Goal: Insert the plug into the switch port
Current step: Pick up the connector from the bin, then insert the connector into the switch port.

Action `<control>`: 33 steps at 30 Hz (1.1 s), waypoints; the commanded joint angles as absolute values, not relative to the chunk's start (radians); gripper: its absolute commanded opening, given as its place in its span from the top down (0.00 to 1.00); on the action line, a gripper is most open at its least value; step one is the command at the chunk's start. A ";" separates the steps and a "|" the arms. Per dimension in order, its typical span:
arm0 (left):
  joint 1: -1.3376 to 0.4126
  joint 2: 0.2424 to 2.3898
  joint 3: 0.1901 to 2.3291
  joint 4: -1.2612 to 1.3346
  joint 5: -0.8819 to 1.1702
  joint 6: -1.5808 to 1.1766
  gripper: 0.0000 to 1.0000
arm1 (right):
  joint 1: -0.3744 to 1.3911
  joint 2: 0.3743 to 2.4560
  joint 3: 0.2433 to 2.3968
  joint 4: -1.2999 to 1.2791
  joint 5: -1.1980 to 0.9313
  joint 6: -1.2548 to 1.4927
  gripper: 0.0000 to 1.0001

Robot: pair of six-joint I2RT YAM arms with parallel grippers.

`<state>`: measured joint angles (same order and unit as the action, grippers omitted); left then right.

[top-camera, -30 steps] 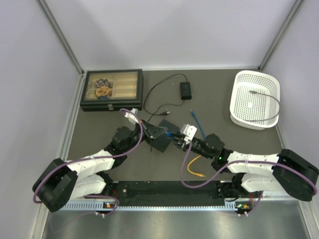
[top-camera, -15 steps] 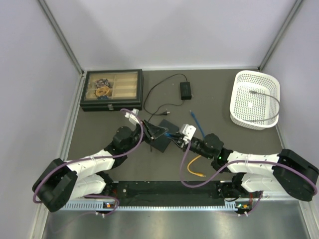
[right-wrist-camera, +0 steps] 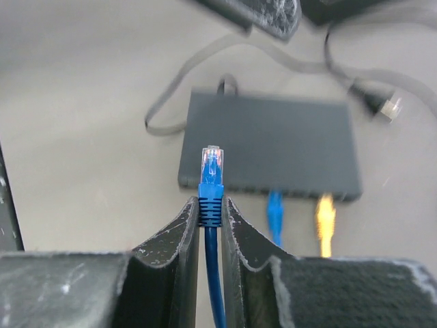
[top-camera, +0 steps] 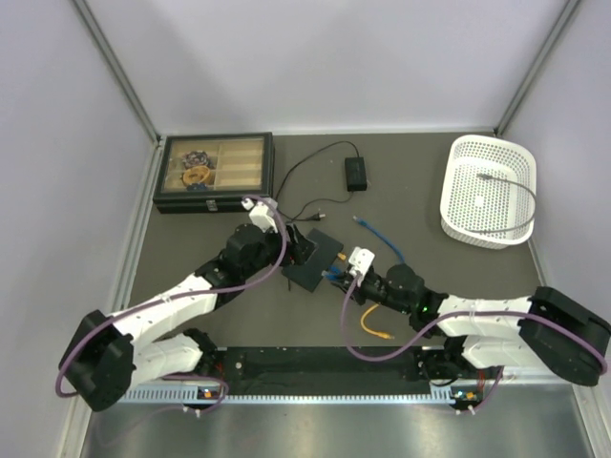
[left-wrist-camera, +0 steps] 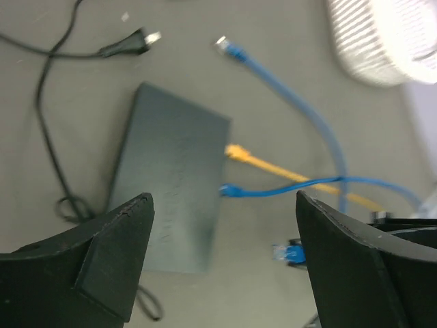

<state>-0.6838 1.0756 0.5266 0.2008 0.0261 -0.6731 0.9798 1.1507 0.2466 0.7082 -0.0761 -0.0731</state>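
plug [right-wrist-camera: 211,171] nipped in right pincer [right-wrist-camera: 211,203] sits short of switch port edge [right-wrist-camera: 229,184]; left pincer [left-wrist-camera: 223,197] gapes wide, empty.

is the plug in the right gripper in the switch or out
Out. The blue plug, pinched in the right gripper, shows its whole tip bare, not seated in the switch.

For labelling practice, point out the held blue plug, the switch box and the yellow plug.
held blue plug [right-wrist-camera: 212,165]: right wrist view, clear tip.
switch box [right-wrist-camera: 270,139]: right wrist view, top face.
yellow plug [right-wrist-camera: 325,217]: right wrist view, boot.
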 commanded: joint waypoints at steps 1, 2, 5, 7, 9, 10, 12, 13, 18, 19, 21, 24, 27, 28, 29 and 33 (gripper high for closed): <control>-0.689 1.182 0.595 0.065 -0.005 -0.463 0.11 | 0.999 1.241 0.213 0.782 -0.042 -0.008 1.00; -0.689 1.202 0.603 0.057 0.030 -0.456 0.11 | 1.009 1.256 0.215 0.790 -0.031 -0.008 1.00; -0.689 1.275 0.615 0.051 0.051 -0.434 0.10 | 1.022 1.308 0.238 0.796 -0.003 -0.012 1.00; -0.689 1.314 0.623 0.054 0.052 -0.430 0.10 | 1.022 1.337 0.241 0.828 -0.003 -0.008 1.00; -0.689 1.331 0.621 0.061 0.052 -0.428 0.11 | 1.022 1.388 0.236 0.886 -0.003 -0.008 1.00; -0.689 1.342 0.621 0.072 0.051 -0.425 0.11 | 1.022 1.406 0.235 0.903 0.021 0.027 1.00; -0.689 1.354 0.621 0.078 0.043 -0.417 0.12 | 1.023 1.468 0.229 0.974 0.025 0.038 1.00; -0.687 1.370 0.621 0.078 0.043 -0.413 0.12 | 1.023 1.488 0.226 0.998 0.025 0.049 1.00; -0.689 1.404 0.627 0.077 0.051 -0.410 0.14 | 1.023 1.603 0.221 1.143 0.031 0.064 1.00; -0.689 1.407 0.629 0.075 0.049 -0.410 0.14 | 1.023 1.609 0.219 1.153 0.031 0.071 1.00; -0.689 1.405 0.624 0.069 0.045 -0.410 0.14 | 1.023 1.614 0.212 1.179 0.038 0.072 1.00; -0.689 1.404 0.621 0.068 0.041 -0.410 0.15 | 1.025 1.608 0.219 1.158 0.055 0.069 1.00; -0.687 1.401 0.621 0.066 0.041 -0.410 0.15 | 1.023 1.601 0.232 1.140 0.046 0.066 1.00; -0.689 1.402 0.624 0.066 0.041 -0.410 0.15 | 1.023 1.603 0.236 1.131 0.040 0.067 1.00; -0.687 1.399 0.624 0.067 0.043 -0.411 0.15 | 1.023 1.605 0.241 1.128 0.035 0.067 1.00; -0.689 1.387 0.624 0.067 0.049 -0.422 0.15 | 1.023 1.623 0.245 1.134 0.038 0.067 1.00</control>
<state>-0.6838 1.3872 0.6205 0.0967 0.0391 -0.4171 1.0065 1.6096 0.2249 1.0775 0.0402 0.0536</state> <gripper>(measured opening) 0.847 0.145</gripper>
